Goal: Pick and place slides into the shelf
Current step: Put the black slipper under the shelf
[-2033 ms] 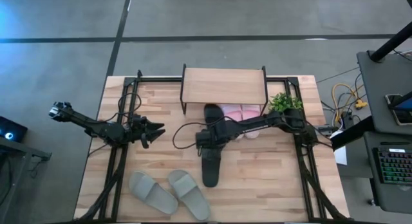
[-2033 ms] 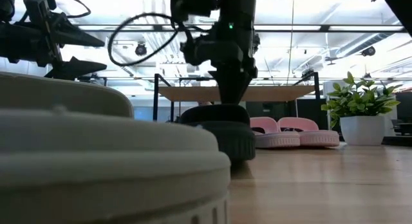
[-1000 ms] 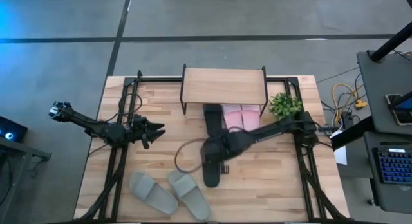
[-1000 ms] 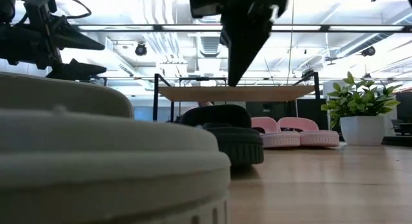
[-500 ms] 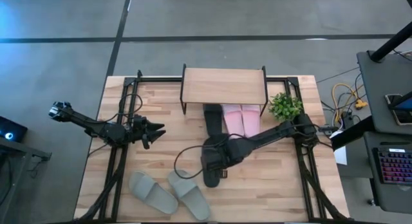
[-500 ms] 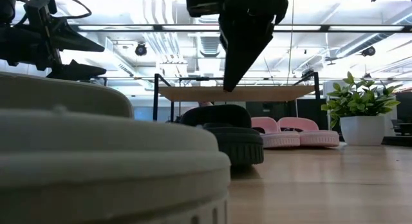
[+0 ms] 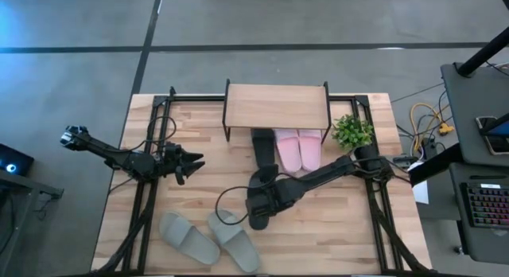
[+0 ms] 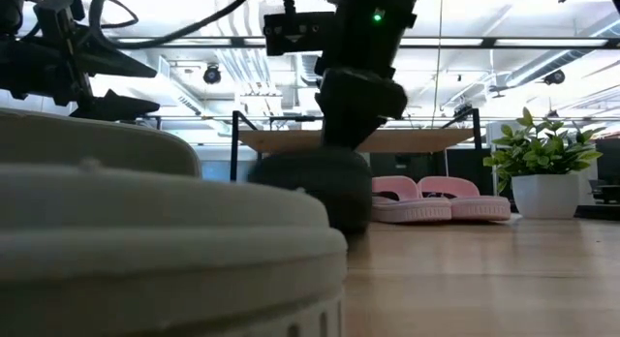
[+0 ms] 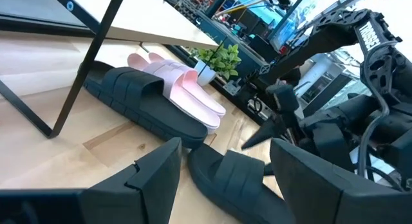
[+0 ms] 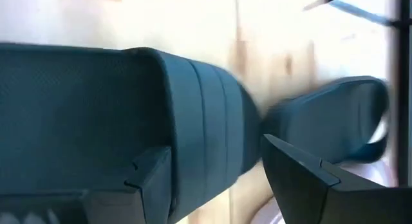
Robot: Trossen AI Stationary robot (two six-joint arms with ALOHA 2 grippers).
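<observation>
The shelf [image 7: 277, 106] stands at the table's far edge. Two pale pink slides [image 7: 298, 148] and one black slide [image 7: 261, 142] lie side by side with their far ends under it. A second black slide [image 7: 258, 213] lies mid-table. My right gripper [image 7: 262, 199] is down over it, open, and in the right wrist view [image 10: 219, 179] its fingers stand on either side of the strap's edge [image 10: 212, 114]. Two grey-green slides [image 7: 208, 239] lie at the near edge. My left gripper [image 7: 191, 160] hovers open at the left. My right gripper comes at the mid-table black slide's strap [image 10: 161, 108] from above, slanting toward the table's left. One finger [image 10: 151, 185] lies over the strap and the other [image 10: 302, 179] beside it. I cannot tell whether they grip it. The slide is tilted, partly lifted off the table.
A small potted plant [image 7: 350, 132] stands right of the shelf, beside the pink slides. In the low view one grey-green slide [image 8: 145, 240] fills the near foreground. Black frame rails [image 7: 151, 150] run along the table's left and right sides.
My right gripper has moved a little toward the table's near side over the mid-table black slide, at about the same height. That slide has shifted; the other slides and my left arm have kept their places.
</observation>
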